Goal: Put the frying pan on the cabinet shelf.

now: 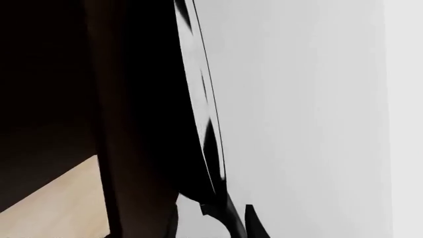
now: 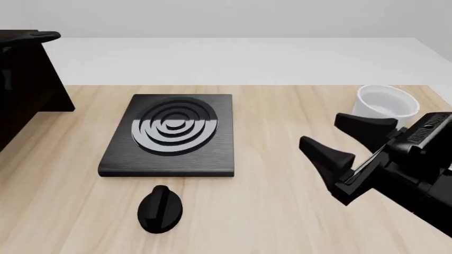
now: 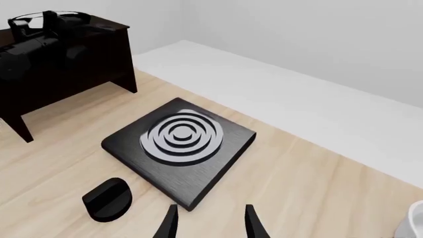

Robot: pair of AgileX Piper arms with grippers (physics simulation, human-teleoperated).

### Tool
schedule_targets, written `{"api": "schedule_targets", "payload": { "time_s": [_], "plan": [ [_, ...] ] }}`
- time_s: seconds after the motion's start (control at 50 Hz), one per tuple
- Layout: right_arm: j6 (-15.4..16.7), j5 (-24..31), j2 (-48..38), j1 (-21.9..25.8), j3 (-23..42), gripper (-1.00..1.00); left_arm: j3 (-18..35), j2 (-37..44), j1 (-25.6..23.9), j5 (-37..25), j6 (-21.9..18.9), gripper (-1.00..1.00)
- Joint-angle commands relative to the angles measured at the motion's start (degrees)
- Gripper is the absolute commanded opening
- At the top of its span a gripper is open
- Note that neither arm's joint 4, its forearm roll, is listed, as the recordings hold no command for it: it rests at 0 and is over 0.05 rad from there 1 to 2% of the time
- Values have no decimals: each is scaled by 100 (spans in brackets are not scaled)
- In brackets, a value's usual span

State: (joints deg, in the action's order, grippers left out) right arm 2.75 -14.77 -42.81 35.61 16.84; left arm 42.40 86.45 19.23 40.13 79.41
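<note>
The front view looks down and forward over the wooden table point(image 2: 282, 211) from the arms' side, with the stove plate point(image 2: 173, 135) central and the cabinet point(image 2: 28, 79) at ten o'clock. The right wrist view sits high and well back, sharing the stove plate point(image 3: 178, 148), knob point(image 3: 106, 198) and cabinet point(image 3: 66, 64). The left wrist view presses close against the cabinet point(image 1: 132, 148), showing dark board, a table sliver and much white surface.
</note>
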Motion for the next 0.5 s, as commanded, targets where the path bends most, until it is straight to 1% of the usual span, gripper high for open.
{"api": "schedule_targets", "payload": {
  "time_s": [0.02,0.18,0.2,0.22,0.24,0.26,0.28,0.32,0.34,0.36,0.38,0.42,0.5],
  "plan": [
    [-41,-162,-121,10,-67,100,-108,-202,-80,-15,-93,100],
    [-54,-149,-128,2,-59,100,-312,-436,-249,-16,-191,100],
    [-56,-156,-134,1,-65,100,-389,-419,-291,37,-70,100],
    [-49,-182,-138,0,-83,100,-564,-461,-414,239,155,100],
    [-55,-212,-155,3,-101,100,-526,-707,-485,44,-77,100],
    [-70,-247,-201,10,-120,100,-411,-905,-480,-287,-363,100],
    [-86,-263,-225,10,-127,100,-399,-968,-480,-352,-403,100],
    [-68,-252,-177,4,-128,100,-447,-1035,-511,-420,-368,100],
    [-76,-219,-162,6,-107,100,-521,-1032,-523,-353,-241,100],
    [-62,-215,-162,6,-102,100,-672,-1149,-669,-193,-122,100],
    [-66,-218,-143,-3,-105,100,-757,-1260,-803,-235,-107,100],
    [-53,-241,-168,0,-111,100,-645,-1378,-747,-577,-359,100],
    [-85,-237,-184,7,-118,100,-704,-1376,-746,-698,-372,100]
  ]
}}
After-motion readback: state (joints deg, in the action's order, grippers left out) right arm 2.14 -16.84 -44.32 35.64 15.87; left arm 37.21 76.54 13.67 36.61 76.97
